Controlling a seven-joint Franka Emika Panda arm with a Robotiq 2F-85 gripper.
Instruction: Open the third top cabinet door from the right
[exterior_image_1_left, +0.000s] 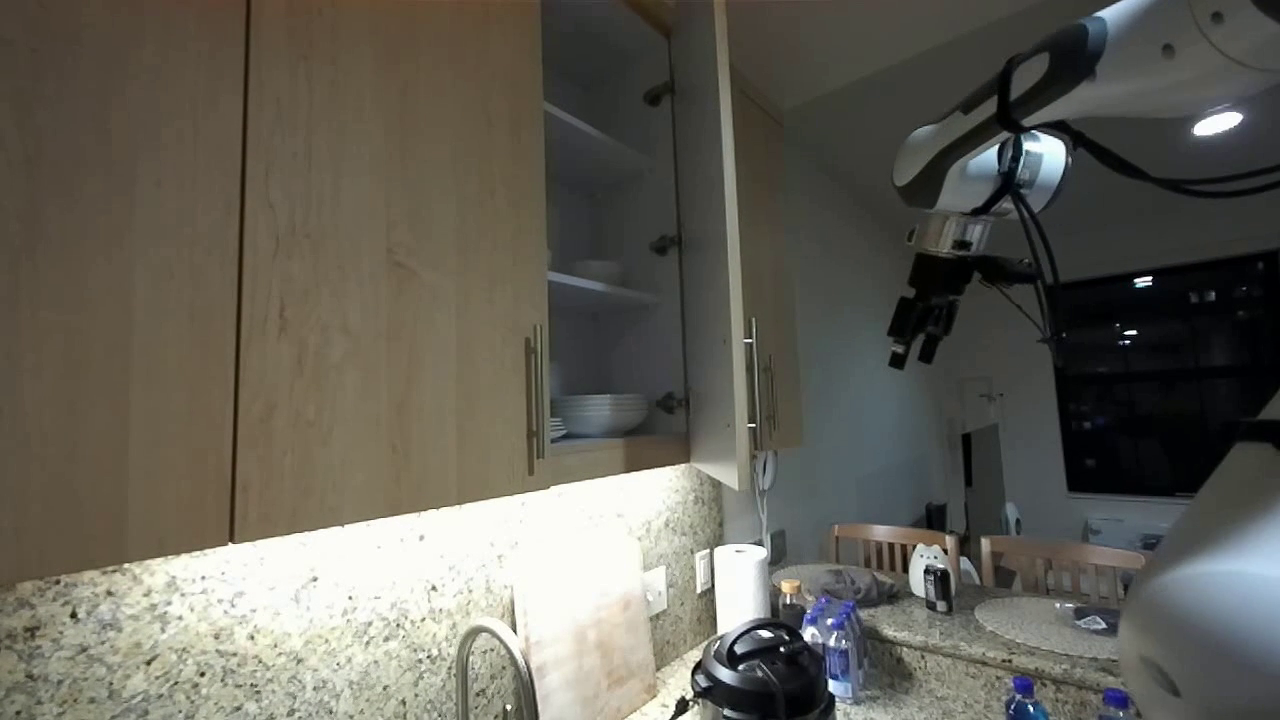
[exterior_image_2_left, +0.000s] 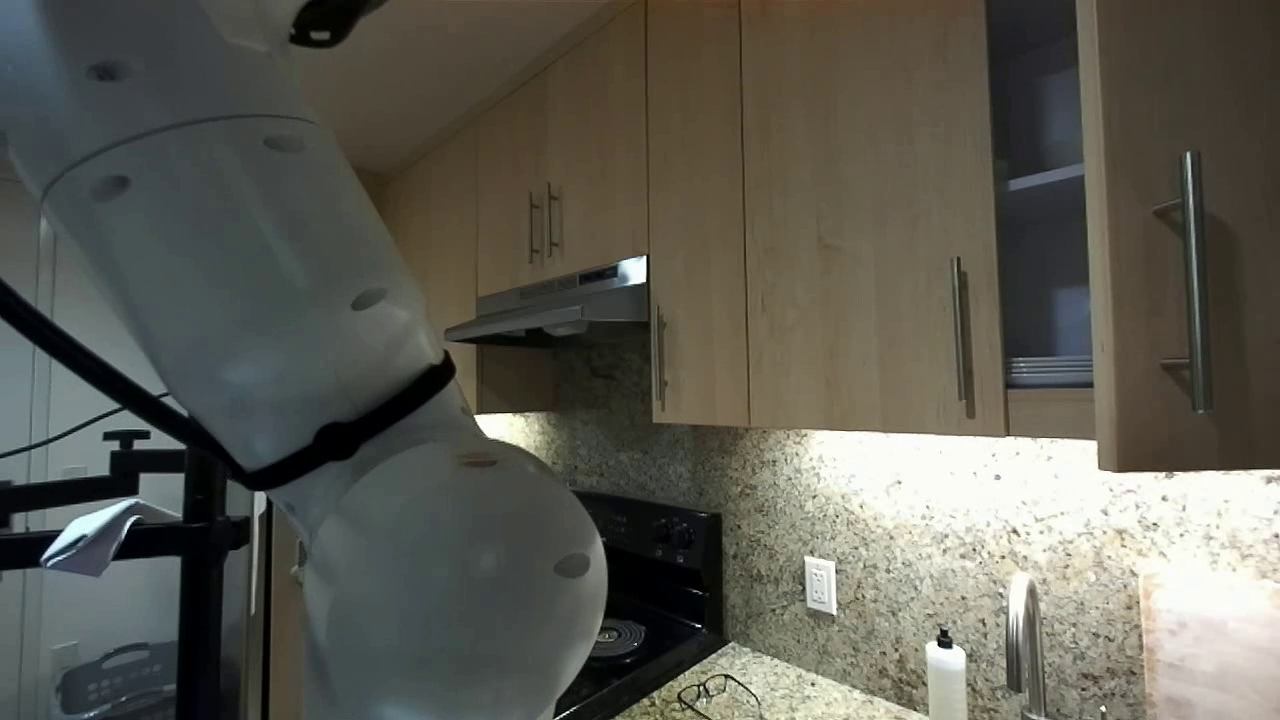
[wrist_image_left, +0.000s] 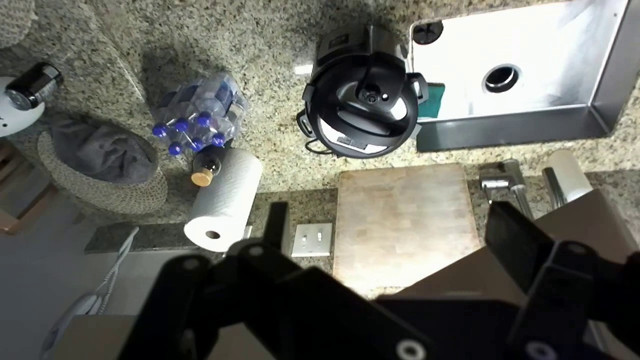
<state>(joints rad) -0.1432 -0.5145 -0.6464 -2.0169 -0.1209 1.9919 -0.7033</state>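
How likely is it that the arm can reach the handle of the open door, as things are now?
Probably yes: in an exterior view nothing shows between the open gripper and the handle, though how far apart they are in depth I cannot tell.

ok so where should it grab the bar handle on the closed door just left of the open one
Probably mid-length on the bar handle, coming from the front, square to the closed door, to pinch left and right: the handle is slim, vertical and stands off the door's face. The end effector is open.
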